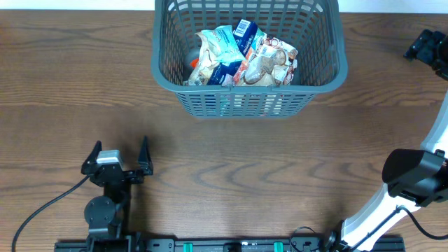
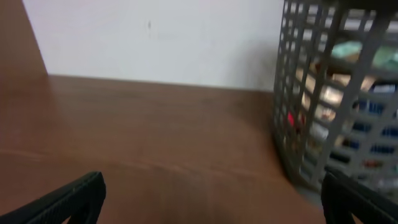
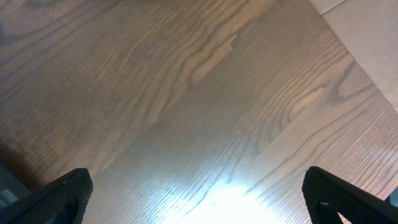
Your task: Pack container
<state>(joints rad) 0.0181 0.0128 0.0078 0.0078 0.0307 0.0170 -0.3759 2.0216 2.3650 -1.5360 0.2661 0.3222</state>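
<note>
1. Overhead view: even, moderately bright light from above. The brown wood-grain table [image 1: 231,175] shows crisp grain and no glare.
2. Overhead view: the dark grey-blue slotted plastic basket [image 1: 245,105] casts only a faint, soft shadow at its near base. Focus is sharp throughout.
3. Left wrist view: soft overall. The basket at the right edge is markedly blurred, its lattice smeared. The pale wall [image 2: 155,37] behind is flat and evenly lit.
4. Right wrist view: a bright white glare patch sits on the table at bottom centre. The upper left falls darker, and the grain stays legible.
</note>
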